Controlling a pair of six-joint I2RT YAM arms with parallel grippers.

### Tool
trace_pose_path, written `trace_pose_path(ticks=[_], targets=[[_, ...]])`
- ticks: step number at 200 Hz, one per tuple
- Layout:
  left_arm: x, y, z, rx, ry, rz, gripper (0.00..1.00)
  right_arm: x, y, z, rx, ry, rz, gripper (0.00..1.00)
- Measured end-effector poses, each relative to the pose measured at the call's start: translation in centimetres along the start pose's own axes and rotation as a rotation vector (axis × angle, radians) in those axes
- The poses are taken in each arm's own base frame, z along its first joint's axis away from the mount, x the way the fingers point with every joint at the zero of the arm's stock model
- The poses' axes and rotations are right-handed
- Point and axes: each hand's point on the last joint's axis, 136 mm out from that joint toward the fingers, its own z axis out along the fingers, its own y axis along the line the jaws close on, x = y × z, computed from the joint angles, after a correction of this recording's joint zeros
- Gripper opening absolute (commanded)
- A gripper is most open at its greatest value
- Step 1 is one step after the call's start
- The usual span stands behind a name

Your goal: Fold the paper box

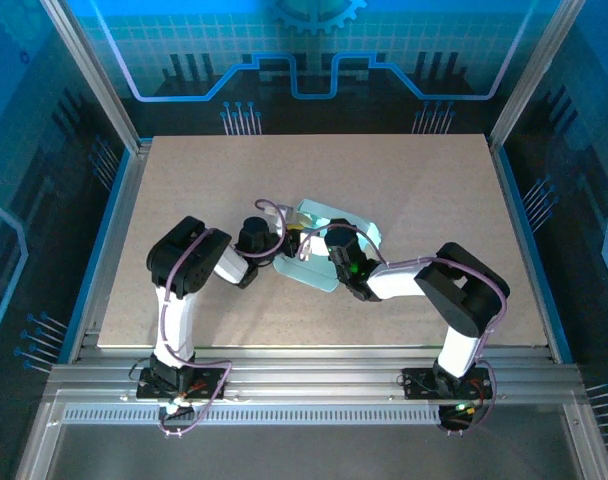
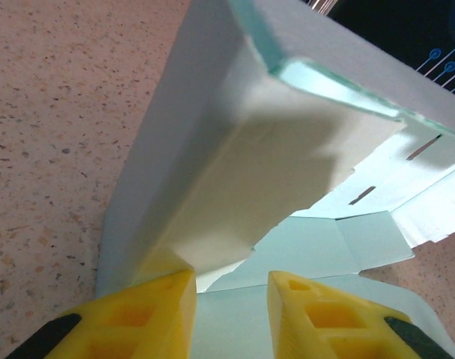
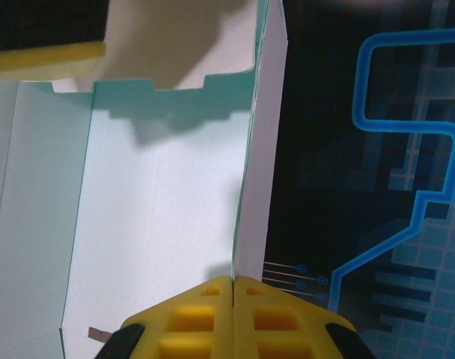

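The paper box [image 1: 314, 213] is pale mint card, partly folded, in the middle of the table between both arms. In the left wrist view one side wall of the box [image 2: 212, 149] stands up, with a flap folded over inside it and slotted flaps lying flat beyond. My left gripper [image 2: 231, 303] is open over the box floor; its left finger [image 2: 149, 314] touches the folded flap's lower edge. My right gripper [image 3: 233, 288] is shut on the thin upright edge of another box wall [image 3: 257, 149]. From above, the left gripper [image 1: 287, 245] and the right gripper [image 1: 334, 252] meet at the box.
The beige speckled table [image 1: 424, 190] has free room on all sides of the box. Aluminium rails [image 1: 304, 385] run along the near edge at the arm bases. Blue-lit enclosure walls [image 1: 314, 40] stand behind and to the sides.
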Motion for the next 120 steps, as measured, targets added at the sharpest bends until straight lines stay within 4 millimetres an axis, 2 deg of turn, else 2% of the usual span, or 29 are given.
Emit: trace_pose_path(ticks=[36,85,120], targets=[[0.4,-0.3,-1.0,0.01,-0.013,-0.001,0.36,-0.3,0.3,-1.2,-0.021,-0.025,0.005,0.0],[1.4,-1.3,-4.2,0.009,-0.014,-0.026,0.37,-1.0,-0.1,-3.6,-0.052,-0.07,0.006,0.0],[2.4,-1.2,-6.1,-0.013,-0.015,-0.034,0.37,-2.0,0.3,-4.7,-0.066,-0.101,-0.014,0.0]])
